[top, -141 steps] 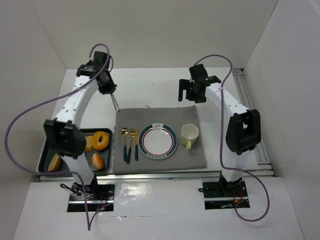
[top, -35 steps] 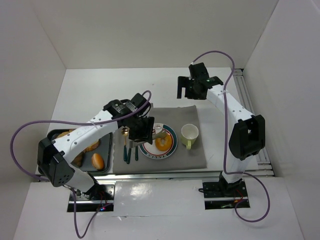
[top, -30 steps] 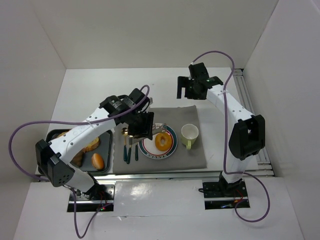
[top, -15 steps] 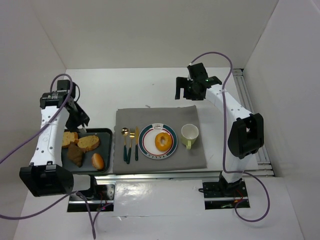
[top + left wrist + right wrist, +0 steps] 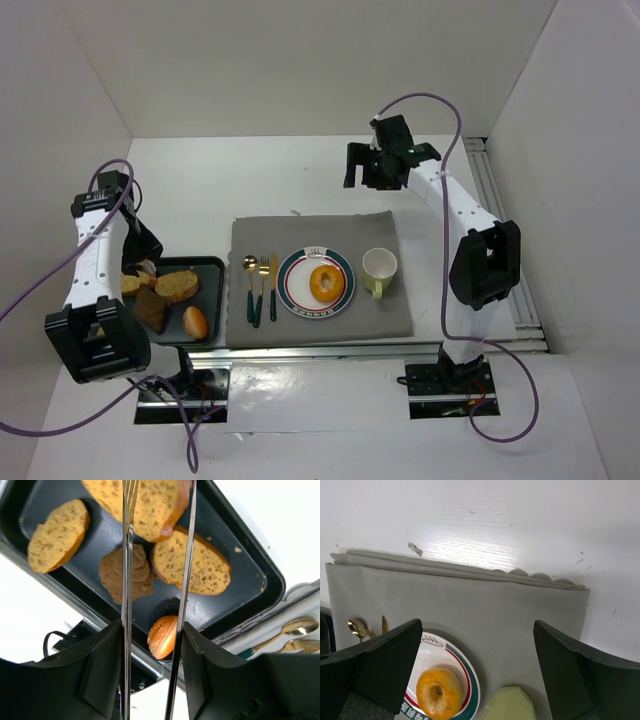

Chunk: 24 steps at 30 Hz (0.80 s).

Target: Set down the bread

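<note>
Bread ring (image 5: 324, 283): centred on striped plate (image 5: 288, 290), grey mat (image 5: 390, 310). Left end effector (image 5: 159, 510): prongs apart, empty, above black tray (image 5: 245, 575); seeded slices (image 5: 192, 565) legible from left wrist and top views. Right end effector (image 5: 480, 675): fingers wide apart, empty, beyond mat's far edge in top view.

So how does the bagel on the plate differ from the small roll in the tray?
The bagel is a ring with a hole; the roll is a solid oval. The bagel lies alone on the plate; the roll shares the tray with slices. Both are golden-orange.
</note>
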Each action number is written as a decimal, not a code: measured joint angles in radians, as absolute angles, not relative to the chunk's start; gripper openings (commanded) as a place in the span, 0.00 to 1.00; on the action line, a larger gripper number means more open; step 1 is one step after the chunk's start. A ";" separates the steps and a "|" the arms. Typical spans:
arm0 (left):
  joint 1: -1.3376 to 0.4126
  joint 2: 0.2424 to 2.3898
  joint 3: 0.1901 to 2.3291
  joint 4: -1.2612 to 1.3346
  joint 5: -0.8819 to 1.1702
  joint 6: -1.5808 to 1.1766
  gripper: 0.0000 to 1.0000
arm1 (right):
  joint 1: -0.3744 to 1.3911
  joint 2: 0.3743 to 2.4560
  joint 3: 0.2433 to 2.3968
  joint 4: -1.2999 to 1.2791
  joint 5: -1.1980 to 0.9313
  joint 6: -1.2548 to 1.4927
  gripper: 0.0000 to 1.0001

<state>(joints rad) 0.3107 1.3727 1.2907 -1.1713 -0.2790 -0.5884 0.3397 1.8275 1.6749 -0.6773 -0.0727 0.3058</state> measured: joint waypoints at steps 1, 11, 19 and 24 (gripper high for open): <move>0.311 1.375 1.283 -1.166 -0.268 -0.579 0.60 | 0.342 1.835 1.691 -0.679 -0.072 0.306 0.99; 0.314 1.380 1.269 -1.138 -0.212 -0.526 0.60 | 0.393 1.885 1.771 -0.713 -0.065 0.306 0.99; 0.312 1.370 1.228 -1.144 -0.233 -0.557 0.60 | 0.406 1.911 1.776 -0.726 -0.064 0.302 0.99; 0.312 1.356 1.221 -1.153 -0.253 -0.562 0.60 | 0.406 1.927 1.780 -0.727 -0.065 0.298 0.99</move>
<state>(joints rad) 0.3119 1.3563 1.2209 -1.1526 -0.2535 -0.5625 0.4065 1.9266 1.7802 -0.7273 -0.0647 0.2981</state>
